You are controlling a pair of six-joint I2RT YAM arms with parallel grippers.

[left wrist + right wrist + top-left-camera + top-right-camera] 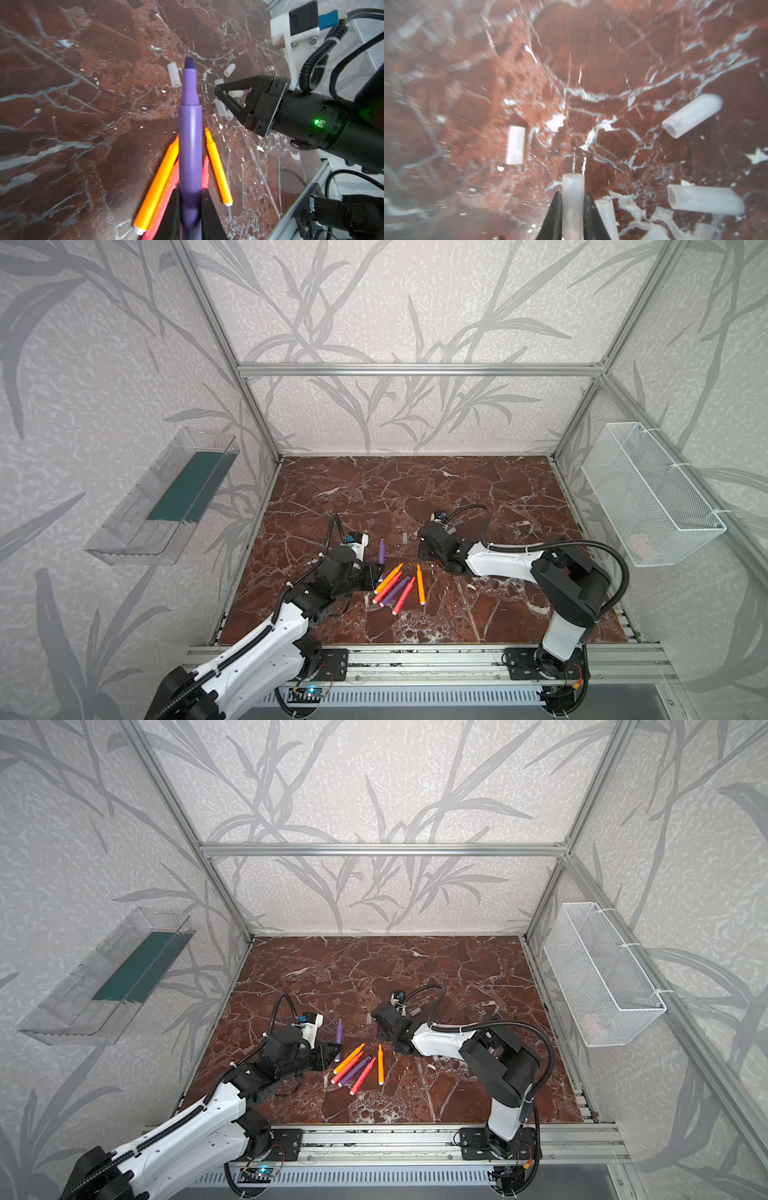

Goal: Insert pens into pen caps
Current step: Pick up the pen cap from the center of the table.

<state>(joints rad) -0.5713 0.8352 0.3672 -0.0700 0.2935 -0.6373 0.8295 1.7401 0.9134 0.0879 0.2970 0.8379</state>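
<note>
My left gripper [190,191] is shut on the lower barrel of a purple pen [190,124], whose dark tip points away over the marble table [478,489]. In both top views this held pen [381,553] sticks out above a fan of several loose pens: orange [388,577], pink-red [403,595], purple [395,591] and orange [420,584]. My right gripper [573,194] is shut on a translucent pen cap [573,187], open end forward. Other pen caps [515,144] [692,115] [704,199] lie on the table round it. The right gripper [217,91] hangs low, a short way right of the held pen's tip.
A lone cap [405,537] lies between the two grippers. A clear plastic bin [162,497] hangs on the left wall and a white mesh basket [652,493] on the right wall. An aluminium rail [415,659] runs along the table's front edge.
</note>
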